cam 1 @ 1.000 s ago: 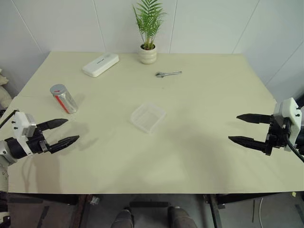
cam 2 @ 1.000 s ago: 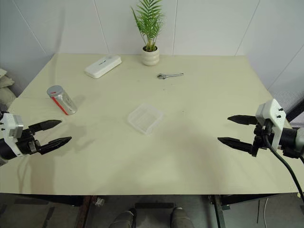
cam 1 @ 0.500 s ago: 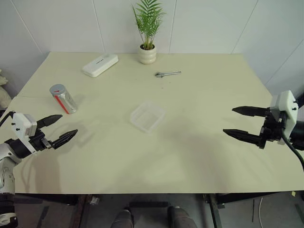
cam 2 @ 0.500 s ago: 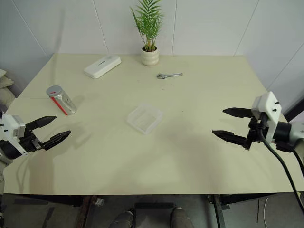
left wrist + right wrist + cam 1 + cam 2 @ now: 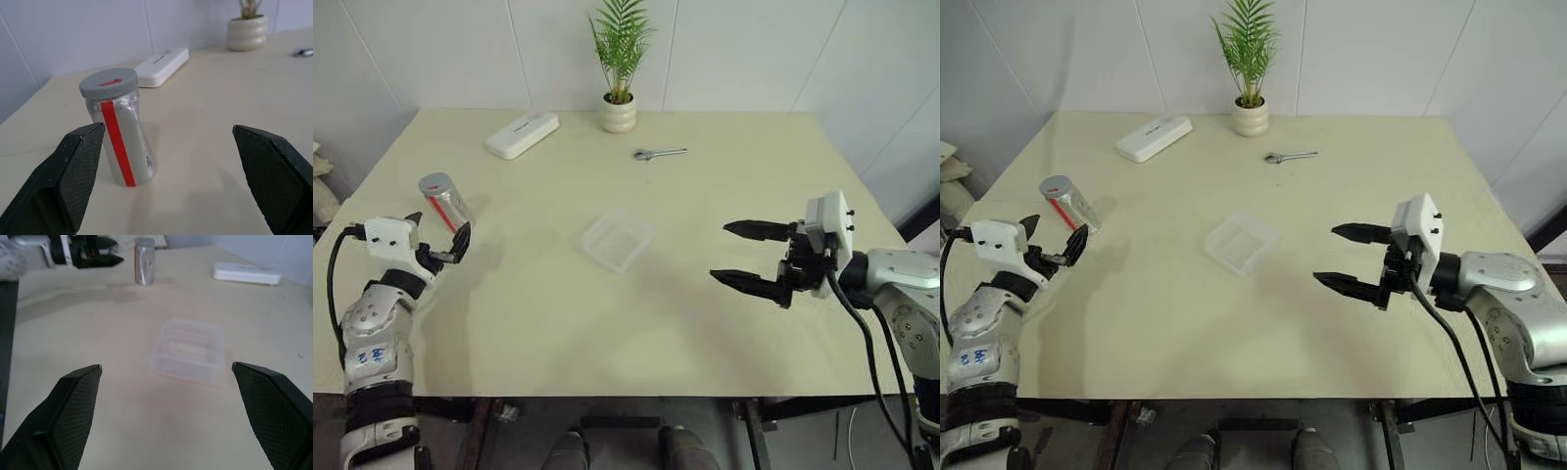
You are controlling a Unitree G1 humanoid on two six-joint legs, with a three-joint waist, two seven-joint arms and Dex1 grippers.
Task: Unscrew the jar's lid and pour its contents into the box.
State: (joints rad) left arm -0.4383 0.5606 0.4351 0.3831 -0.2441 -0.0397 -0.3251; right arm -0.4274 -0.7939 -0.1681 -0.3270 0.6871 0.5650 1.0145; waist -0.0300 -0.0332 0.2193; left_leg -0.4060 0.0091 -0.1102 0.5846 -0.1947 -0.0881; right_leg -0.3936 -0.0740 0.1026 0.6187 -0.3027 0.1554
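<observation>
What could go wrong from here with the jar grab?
1. The jar stands closer to one finger of the open left gripper; closing like this could push or tip it.
2. The lid is on; a grip around it would block unscrewing.
3. The box is clear plastic and hard to see; the open right gripper might knock it.

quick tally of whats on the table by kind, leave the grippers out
jar with lid: 1
clear box: 1
white case: 1
potted plant: 1
wrench: 1
total: 5
</observation>
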